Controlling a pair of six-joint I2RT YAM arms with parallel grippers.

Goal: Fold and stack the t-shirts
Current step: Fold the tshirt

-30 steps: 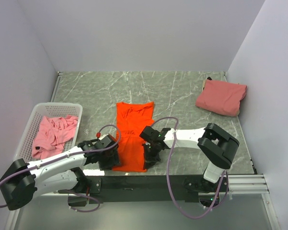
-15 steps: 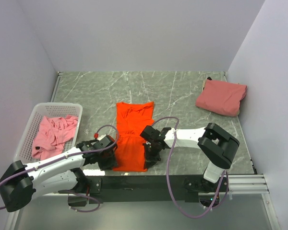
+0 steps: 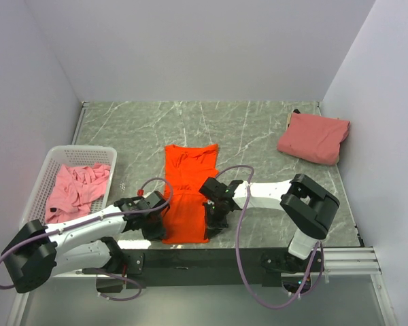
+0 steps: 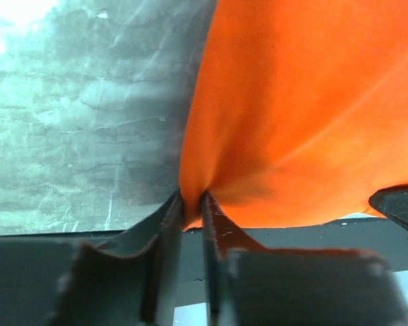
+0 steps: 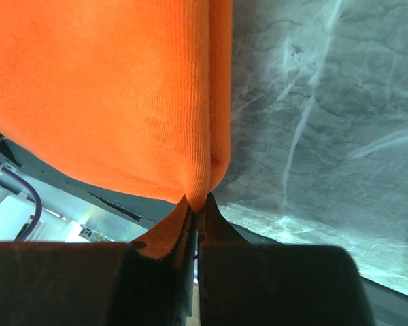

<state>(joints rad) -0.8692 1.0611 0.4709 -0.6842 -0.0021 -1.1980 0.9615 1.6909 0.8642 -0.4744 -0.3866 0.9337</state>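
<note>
The bright orange t-shirt lies as a long narrow strip down the middle of the table, collar at the far end. My left gripper is shut on its near left corner, the cloth pinched between the fingers. My right gripper is shut on the near right corner, with the folded edge caught at the fingertips. A folded salmon-pink t-shirt rests at the far right. A lighter pink t-shirt lies crumpled in the basket.
The white perforated basket stands at the left edge of the marble table. Grey walls close in on three sides. The table's dark front rail runs just in front of both grippers.
My left gripper has closed onto the orange shirt's near left corner and shifted slightly right. The right gripper has kept its grip and place.
</note>
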